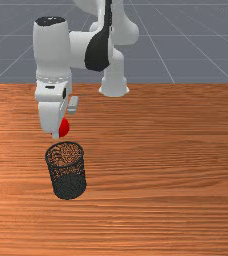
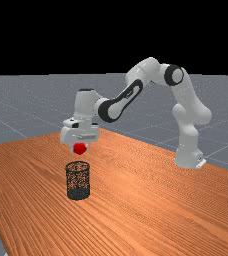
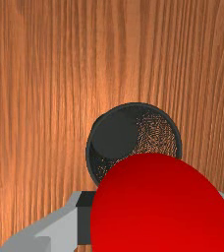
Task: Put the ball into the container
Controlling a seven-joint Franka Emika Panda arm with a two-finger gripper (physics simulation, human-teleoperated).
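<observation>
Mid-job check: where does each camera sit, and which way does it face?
Front view: faces my arm across the table, angled down; arm and base show.
Far view: farther off, looking across the table; whole arm shows.
Wrist view: on my arm's end, looking down; my gripper shows, shut on the ball.
Front and far views share ball, container, arm.

ball (image 3: 158, 206) cut off by the wrist view's bottom edge, container rim (image 3: 136, 105) partly hidden behind it, arm (image 1: 81, 50) cropped atop front view
</observation>
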